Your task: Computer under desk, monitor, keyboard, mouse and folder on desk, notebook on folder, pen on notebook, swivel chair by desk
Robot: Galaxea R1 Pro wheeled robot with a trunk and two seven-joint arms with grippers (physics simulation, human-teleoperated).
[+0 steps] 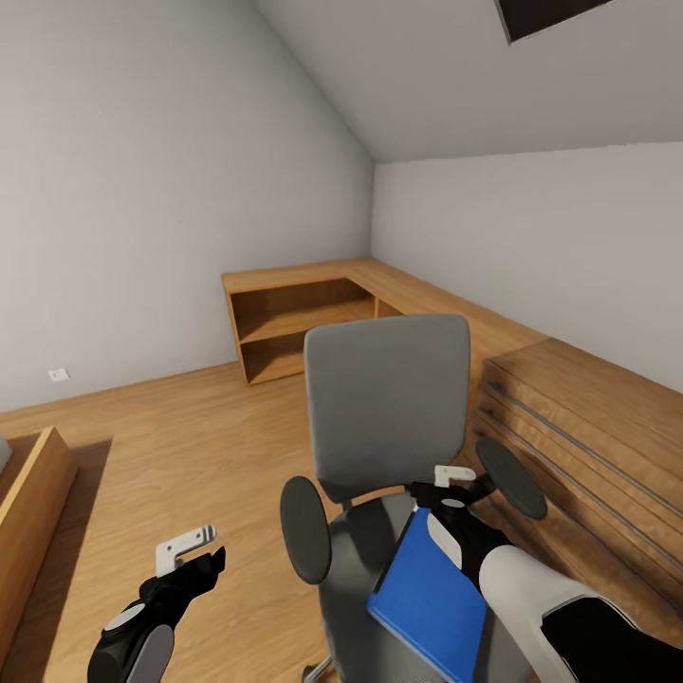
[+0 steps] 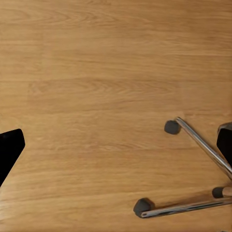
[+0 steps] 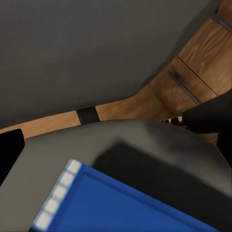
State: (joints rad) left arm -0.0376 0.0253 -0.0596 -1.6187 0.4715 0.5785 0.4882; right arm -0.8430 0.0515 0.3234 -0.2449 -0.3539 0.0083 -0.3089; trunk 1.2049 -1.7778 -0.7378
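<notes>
Head view: swivel chair [image 1: 387, 417] faces the camera, grey backrest upright, two black round armrests at its sides. Blue folder [image 1: 429, 596] lies on the chair seat, tilted, one corner toward the backrest. Right gripper [image 1: 453, 486] sits over the seat just beyond the folder's far corner, near the armrest on the right; right forearm crosses above the folder's right edge. Cannot tell if its fingers are apart or closed, or whether they touch the folder. Left gripper [image 1: 194, 555] hangs over bare wood floor [image 1: 190, 446] left of the chair, holding nothing; finger spacing unclear, cannot tell.

Behind the chair: low wooden shelf unit [image 1: 304, 318] running along the wall into the corner. Right of the chair: wooden dresser [image 1: 588, 427] with long drawer fronts. Grey walls, sloped ceiling, dark skylight [image 1: 545, 14] above.

Left wrist view: floor planks with chrome chair base [image 2: 203, 154] legs and three castors.

Right wrist view: folder [image 3: 121, 203] with white-notched spine on the grey seat [image 3: 159, 145], backrest close behind, dresser [image 3: 203, 58] past it.
</notes>
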